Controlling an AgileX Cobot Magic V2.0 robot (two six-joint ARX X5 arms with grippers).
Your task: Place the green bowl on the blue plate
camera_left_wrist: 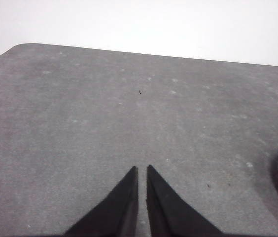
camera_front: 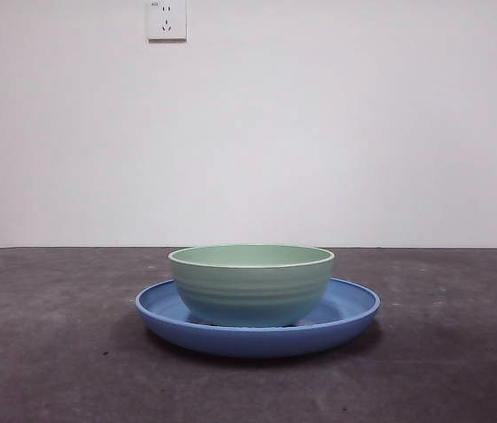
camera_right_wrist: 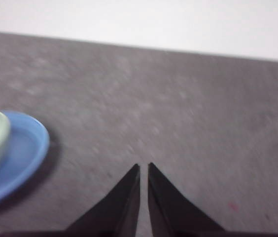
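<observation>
The green bowl (camera_front: 251, 284) sits upright inside the blue plate (camera_front: 350, 310) on the worktop (camera_front: 46, 335). The left gripper (camera_left_wrist: 142, 169) and right gripper (camera_right_wrist: 143, 167) wait off to each side, fingers nearly closed, holding nothing.

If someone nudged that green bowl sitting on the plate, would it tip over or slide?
The bowl looks wide and low, so it would probably slide rather than tip. The plate looks glossy, so there is likely little grip under the bowl, though its upcurved rim might stop the bowl. Both look like hard glazed ware, probably stiff and breakable if knocked off the table.
</observation>
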